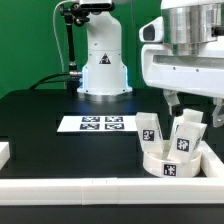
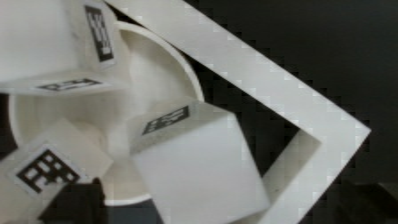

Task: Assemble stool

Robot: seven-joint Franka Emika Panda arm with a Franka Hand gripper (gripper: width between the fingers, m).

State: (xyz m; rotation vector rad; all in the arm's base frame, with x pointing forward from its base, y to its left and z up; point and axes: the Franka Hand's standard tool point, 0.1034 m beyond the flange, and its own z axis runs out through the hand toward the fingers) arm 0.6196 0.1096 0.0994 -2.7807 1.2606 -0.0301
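Note:
The round white stool seat (image 1: 168, 163) lies in the front corner of the table at the exterior view's right, against the white border rails. Three chunky white legs with marker tags stand propped in or against it: one (image 1: 148, 128) on its left side, one (image 1: 187, 136) on its right and one behind them. My gripper (image 1: 192, 108) hangs just above the right leg with its fingers spread, open and holding nothing. In the wrist view the seat's rim (image 2: 157, 62) curves past several tagged legs, and the nearest leg (image 2: 217, 160) lies straight below the gripper.
The marker board (image 1: 95, 124) lies flat mid-table. The arm's white base (image 1: 103, 65) stands at the back. White border rails run along the front (image 1: 90, 190) and the right side (image 1: 215, 160); their corner shows in the wrist view (image 2: 302, 110).

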